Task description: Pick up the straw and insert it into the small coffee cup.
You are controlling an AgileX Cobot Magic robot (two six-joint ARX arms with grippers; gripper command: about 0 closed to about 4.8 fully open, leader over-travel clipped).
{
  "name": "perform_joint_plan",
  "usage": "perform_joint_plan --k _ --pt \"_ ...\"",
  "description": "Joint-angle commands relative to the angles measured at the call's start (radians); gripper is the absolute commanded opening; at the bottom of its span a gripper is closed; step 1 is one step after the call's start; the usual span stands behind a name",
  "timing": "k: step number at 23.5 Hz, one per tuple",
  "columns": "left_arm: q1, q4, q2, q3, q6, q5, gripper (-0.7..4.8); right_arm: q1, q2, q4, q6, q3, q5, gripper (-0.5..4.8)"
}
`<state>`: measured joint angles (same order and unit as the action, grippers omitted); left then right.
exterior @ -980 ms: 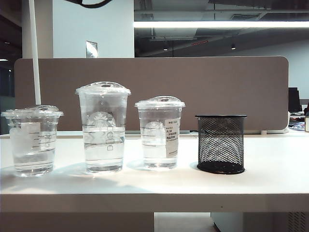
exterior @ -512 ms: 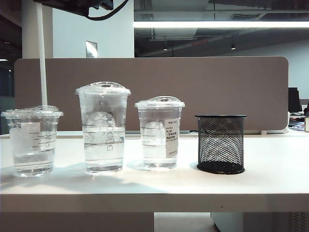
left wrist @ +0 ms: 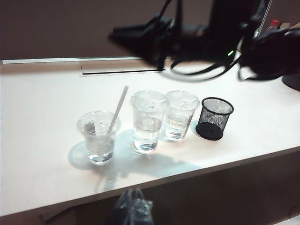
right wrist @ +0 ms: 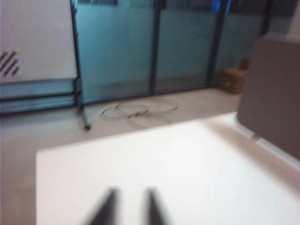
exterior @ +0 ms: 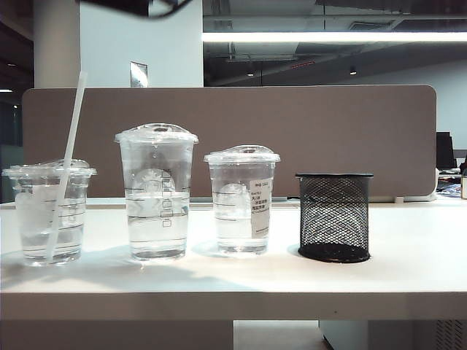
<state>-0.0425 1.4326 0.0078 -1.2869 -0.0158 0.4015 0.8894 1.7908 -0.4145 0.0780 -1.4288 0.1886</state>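
I read the insertion step as complete: the straw [exterior: 67, 164] stands through the lid of the small coffee cup [exterior: 49, 213], leaning, its lower end near the cup's bottom. The cup sits at the left end of the table [exterior: 408, 270], near the front edge, first in a row with the tall cup [exterior: 155, 191], the mid-height cup [exterior: 241, 200] and the mesh holder [exterior: 335, 216], each standing apart from its neighbour.

The right gripper [right wrist: 129, 206] shows two dark fingers with a clear gap between them and nothing in that gap; I judge the pincer parted and empty. In the left wrist view the right arm [left wrist: 197, 35] hangs dark above the row, well over the cups. The left gripper [left wrist: 133, 208] shows only as a blurred shape at the front of the table; it is shut and empty.

Next move, in my judgement: retreat the right arm upward and away. The straw top stands higher than every lid, so lateral travel should wait until clear of it. Open room lies behind the row and at the table's right end
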Motion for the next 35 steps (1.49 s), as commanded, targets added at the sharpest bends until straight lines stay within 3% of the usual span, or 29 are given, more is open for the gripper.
perform_joint_plan --k 1,7,8,10,15,19,22,28,30,35 --pt "0.000 0.001 0.002 -0.002 0.004 0.003 -0.05 -0.025 -0.132 0.045 0.018 -0.007 -0.015 -0.01" --pt "0.000 -0.055 0.002 -0.001 0.010 0.006 -0.05 -0.053 -0.346 0.296 0.142 -0.005 -0.014 -0.02" --pt "0.000 -0.077 0.002 -0.001 0.065 0.005 -0.05 -0.063 -0.405 0.344 0.165 0.010 -0.014 -0.02" --pt "0.000 -0.129 0.002 0.006 0.145 0.006 -0.05 -0.070 -0.508 0.352 0.178 0.080 -0.019 -0.01" --pt "0.000 -0.259 0.001 0.114 0.158 0.064 -0.05 -0.074 -0.743 0.343 0.181 0.284 -0.106 -0.01" --pt "-0.001 -0.324 0.001 0.259 0.253 0.164 -0.05 -0.072 -0.908 0.316 0.180 0.444 -0.126 -0.01" --pt "0.000 -0.391 0.001 0.380 0.253 0.234 -0.05 -0.072 -1.035 0.312 0.178 0.553 -0.168 -0.01" --pt "0.000 -0.550 0.001 0.595 0.245 0.246 -0.05 -0.072 -1.275 0.315 0.101 0.725 -0.262 -0.01" --pt "0.000 -0.670 0.002 0.661 0.209 0.249 -0.06 -0.071 -1.387 0.347 0.073 0.787 -0.315 -0.01" --pt "0.000 -0.818 0.003 0.761 0.130 0.203 -0.05 -0.069 -1.572 0.524 0.048 0.850 -0.395 -0.01"
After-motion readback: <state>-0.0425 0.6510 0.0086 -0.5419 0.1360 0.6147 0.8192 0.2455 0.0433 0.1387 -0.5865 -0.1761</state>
